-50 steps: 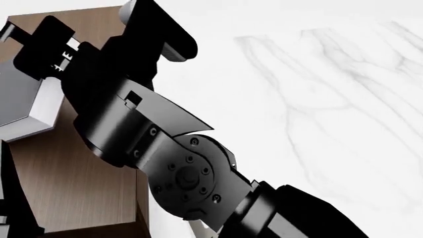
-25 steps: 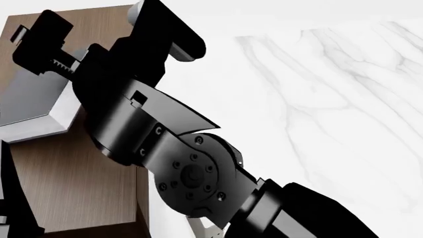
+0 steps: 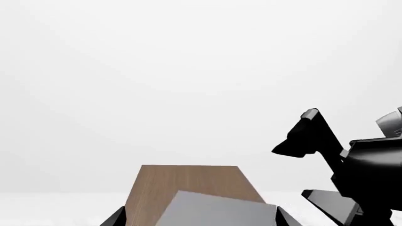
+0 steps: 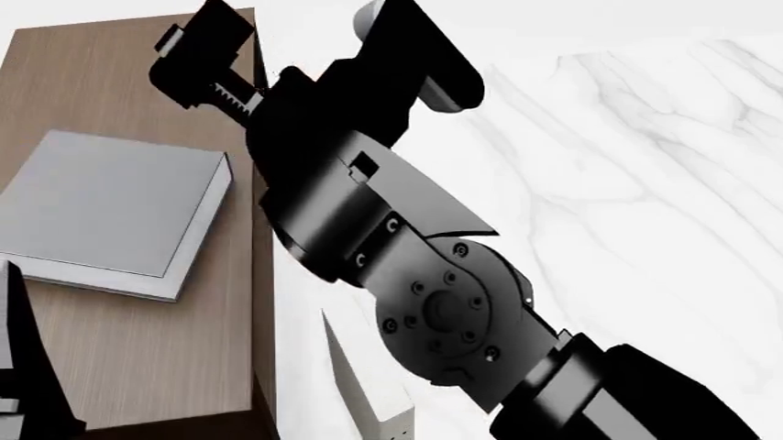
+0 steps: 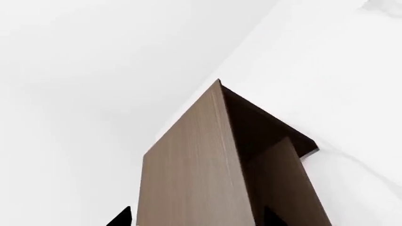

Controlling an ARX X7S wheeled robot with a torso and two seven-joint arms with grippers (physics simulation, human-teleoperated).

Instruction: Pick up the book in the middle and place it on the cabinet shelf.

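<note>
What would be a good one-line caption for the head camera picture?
Grey book lying flat on the wood-grain cabinet top, the right gripper open just beside it.

Bright, even, shadowless simulator light; sharp renders, no blur or glare.

no text, label, brand or number could be read in any view. the book (image 4: 104,206) had a plain grey cover, the cabinet shelf (image 4: 135,357) showed bare wood grain, and the black arm housings seemed unmarked, though shading hid detail.
</note>
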